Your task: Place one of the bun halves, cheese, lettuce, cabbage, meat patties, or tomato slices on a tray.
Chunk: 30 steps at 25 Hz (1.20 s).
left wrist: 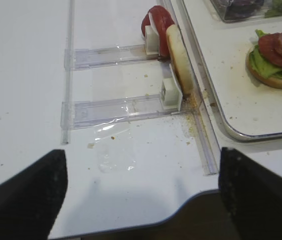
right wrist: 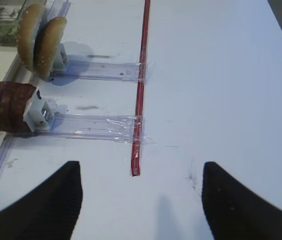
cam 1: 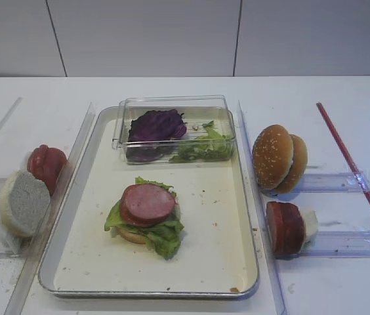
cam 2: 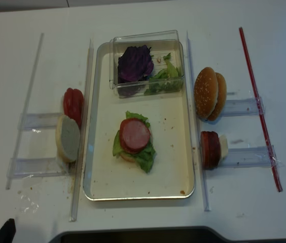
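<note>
On the tray a bun half, lettuce and one patty are already stacked; the spare patties stand on edge in a holder on the worktop at 3 o'clock of the tray, tomato slices at 9 o'clock. Both end effectors hang spread and hold nothing, the right one and the left one each well above bare worktop. A patty looks stiff, light and a bit slick, so I would pinch it across its faces near the rim.
</note>
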### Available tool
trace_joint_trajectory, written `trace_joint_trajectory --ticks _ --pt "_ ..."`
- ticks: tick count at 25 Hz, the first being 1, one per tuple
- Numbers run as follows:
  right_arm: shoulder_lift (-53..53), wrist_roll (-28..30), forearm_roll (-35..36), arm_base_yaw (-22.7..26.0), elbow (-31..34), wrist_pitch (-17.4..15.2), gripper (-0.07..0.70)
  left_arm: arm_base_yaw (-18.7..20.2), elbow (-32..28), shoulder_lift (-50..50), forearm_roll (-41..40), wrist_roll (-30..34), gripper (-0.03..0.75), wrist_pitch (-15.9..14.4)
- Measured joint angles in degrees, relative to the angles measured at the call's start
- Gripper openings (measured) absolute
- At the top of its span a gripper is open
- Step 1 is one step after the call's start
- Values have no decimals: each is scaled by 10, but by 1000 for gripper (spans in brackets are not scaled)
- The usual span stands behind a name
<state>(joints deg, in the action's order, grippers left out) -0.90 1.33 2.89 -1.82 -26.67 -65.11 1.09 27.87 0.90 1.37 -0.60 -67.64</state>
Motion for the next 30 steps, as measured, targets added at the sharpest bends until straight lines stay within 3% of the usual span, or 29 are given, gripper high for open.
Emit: trace_joint_trajectory --ticks 30 --pt "0 0 -1 0 0 0 517 0 0 0 0 0 566 0"
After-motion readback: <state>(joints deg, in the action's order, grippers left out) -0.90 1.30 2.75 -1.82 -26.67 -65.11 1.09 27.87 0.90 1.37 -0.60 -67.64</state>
